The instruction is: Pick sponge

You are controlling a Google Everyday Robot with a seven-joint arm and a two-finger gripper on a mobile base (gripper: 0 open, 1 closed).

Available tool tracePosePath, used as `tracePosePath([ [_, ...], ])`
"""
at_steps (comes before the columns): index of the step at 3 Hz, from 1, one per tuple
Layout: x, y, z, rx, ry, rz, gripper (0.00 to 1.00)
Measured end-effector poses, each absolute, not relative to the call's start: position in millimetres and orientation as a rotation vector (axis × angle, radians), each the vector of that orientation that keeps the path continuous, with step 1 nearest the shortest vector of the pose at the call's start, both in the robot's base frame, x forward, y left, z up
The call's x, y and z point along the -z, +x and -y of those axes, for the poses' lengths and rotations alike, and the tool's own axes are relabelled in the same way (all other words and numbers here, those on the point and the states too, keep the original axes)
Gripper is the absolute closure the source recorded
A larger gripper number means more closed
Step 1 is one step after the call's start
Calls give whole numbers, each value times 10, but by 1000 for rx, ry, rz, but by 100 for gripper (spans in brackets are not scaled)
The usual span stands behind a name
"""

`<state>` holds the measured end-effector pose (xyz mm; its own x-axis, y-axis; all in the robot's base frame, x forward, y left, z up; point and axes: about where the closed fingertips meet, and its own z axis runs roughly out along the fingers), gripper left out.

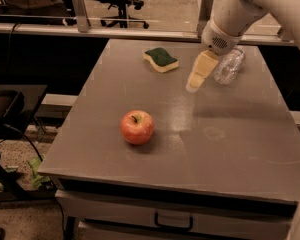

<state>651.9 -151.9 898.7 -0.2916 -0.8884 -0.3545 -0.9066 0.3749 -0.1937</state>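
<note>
The sponge (pixel 161 59), dark green on top with pale yellow foam and wavy edges, lies flat at the far middle of the grey table (pixel 240 144). My gripper (pixel 196 80) hangs above the table a little to the right of the sponge and nearer the camera, apart from it. It holds nothing that I can see. The white arm comes in from the upper right.
A red apple (pixel 137 127) stands on the table's left middle. A clear plastic bottle (pixel 229 66) lies at the far right, just behind my gripper. A drawer handle (pixel 173 221) shows below the front edge. Office chairs and a rail stand behind the table.
</note>
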Motion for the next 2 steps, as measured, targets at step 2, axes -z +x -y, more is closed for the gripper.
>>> tracePosePath([
  [2, -8782, 6877, 1282, -89, -1529, -2269, 0],
])
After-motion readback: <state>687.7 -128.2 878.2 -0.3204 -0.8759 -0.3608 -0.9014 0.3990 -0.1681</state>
